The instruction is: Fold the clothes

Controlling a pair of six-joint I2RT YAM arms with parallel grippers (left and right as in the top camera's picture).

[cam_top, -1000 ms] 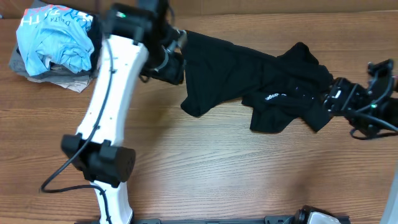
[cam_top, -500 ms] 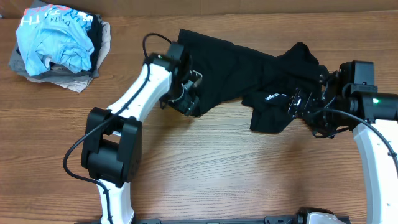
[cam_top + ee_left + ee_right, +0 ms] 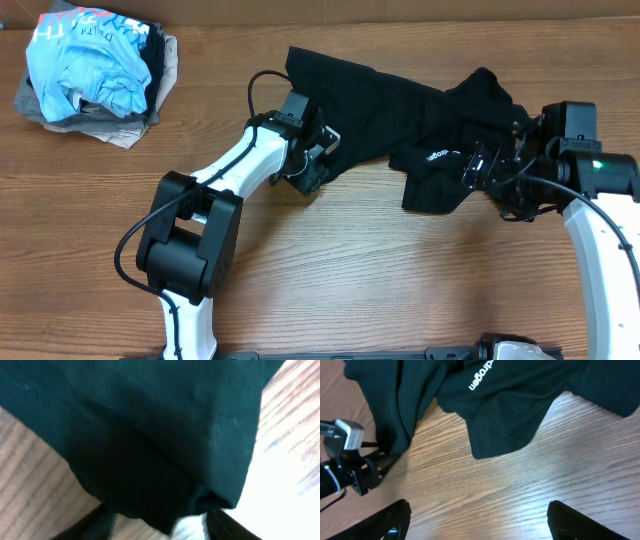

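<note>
The black garment lies crumpled across the back middle of the table, with small white lettering on a fold near its right side. My left gripper is at the garment's lower left corner. In the left wrist view the black fabric covers the upper middle of the frame, with bare wood on both sides, and its corner hangs between the two spread fingers. My right gripper is open beside the garment's right part. In the right wrist view its fingers straddle bare wood just below the garment's hem.
A pile with a light blue printed shirt on grey and tan garments sits at the back left corner. The wooden table stretches in front of the garment. The left gripper also shows in the right wrist view.
My left arm has swung down from the back to the garment's lower left corner. My right arm has come in from the right edge to the garment's right side.
</note>
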